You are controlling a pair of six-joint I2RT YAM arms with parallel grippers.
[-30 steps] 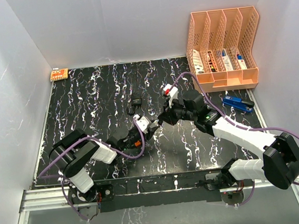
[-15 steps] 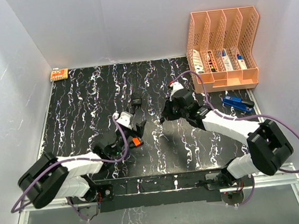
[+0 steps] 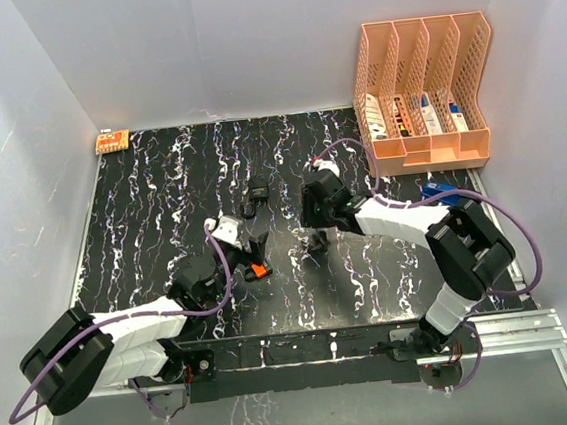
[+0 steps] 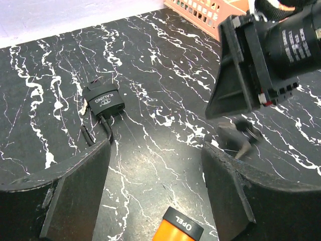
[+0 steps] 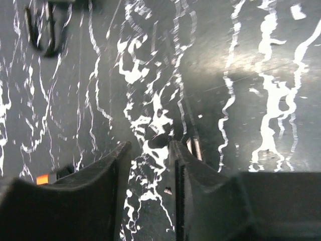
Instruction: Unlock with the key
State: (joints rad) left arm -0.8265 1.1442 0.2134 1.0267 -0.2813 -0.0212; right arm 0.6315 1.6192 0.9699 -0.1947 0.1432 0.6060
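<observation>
The black marbled worktop (image 3: 160, 184) fills most of the top view, with an orange file rack (image 3: 422, 89) at its upper right corner.

Both arms reach toward the centre of the frame. The left tool (image 4: 156, 150) is held well above the worktop, just left of centre. Its fingers are wide apart with nothing between them. The right tool (image 3: 313, 232) points down just right of centre. In its own wrist view its fingers (image 5: 200, 186) are only a narrow gap apart, and the worktop shows through that gap, so it does not look clamped on anything.

The padlock (image 4: 104, 102) lies flat in the upper left of the left wrist view. Its shackle points toward the camera, and no tool touches it. In the top view it sits a little above centre. Whether the shackle is seated cannot be read.

An orange-and-black fob (image 4: 178, 230) lies at the bottom edge of the left wrist view, between the left fingers.

The key (image 4: 242, 138) is the smallest piece. It rests on the worktop directly beneath the right tool, at the right of the left wrist view and apart from the padlock.

The task appears to be at its start. The key is not yet picked up and the padlock is not yet steadied. Inserting and turning the key are left to do.
</observation>
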